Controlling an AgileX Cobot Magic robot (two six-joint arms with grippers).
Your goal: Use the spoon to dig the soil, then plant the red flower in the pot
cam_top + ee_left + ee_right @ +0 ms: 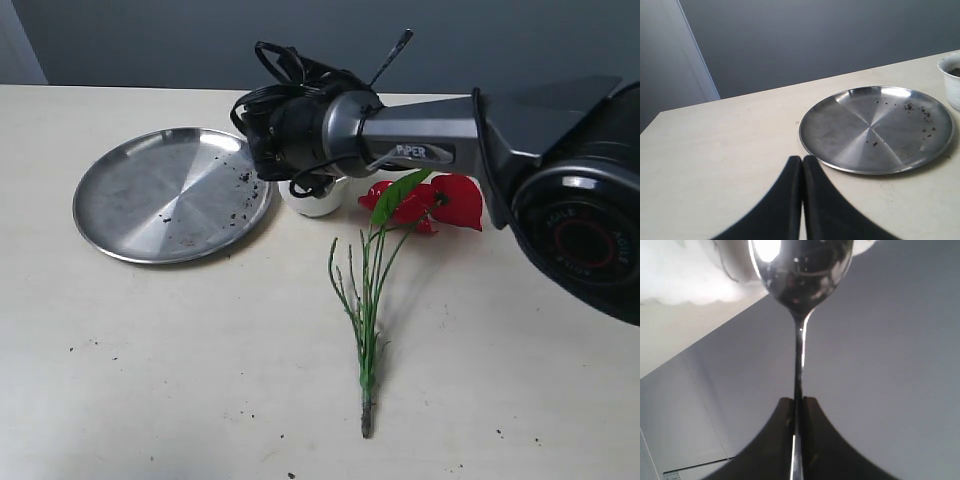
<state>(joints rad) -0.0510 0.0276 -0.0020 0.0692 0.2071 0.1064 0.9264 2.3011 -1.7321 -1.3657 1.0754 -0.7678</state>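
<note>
Beside half-hidden pot [318, 204], crumb-flecked plate [150, 195]

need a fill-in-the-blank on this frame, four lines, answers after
1. The right gripper is shut on the slim shiny steel ____.
2. The red artificial flower lies on the pale ____, not in the small white scalloped pot.
3. The left gripper is shut, holding ____.
4. Dark soil crumbs dot the large round steel ____.

Missing: spoon; table; nothing; plate.
</note>
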